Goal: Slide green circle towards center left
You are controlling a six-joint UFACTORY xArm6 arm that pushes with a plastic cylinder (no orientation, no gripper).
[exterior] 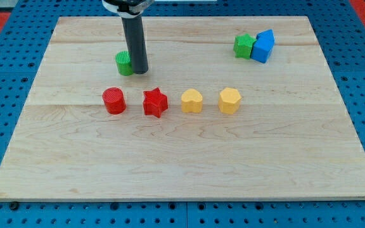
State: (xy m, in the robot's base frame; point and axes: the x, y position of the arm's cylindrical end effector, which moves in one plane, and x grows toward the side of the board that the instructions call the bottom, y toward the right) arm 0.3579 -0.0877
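Observation:
The green circle sits on the wooden board, left of centre in the upper half. My tip stands right against its right side, touching it. The dark rod rises from there to the view's top. The green circle is above and a little right of the red circle.
A row runs across the middle: the red circle, a red star, a yellow heart and a yellow hexagon. A green block and a blue block touch each other at the upper right.

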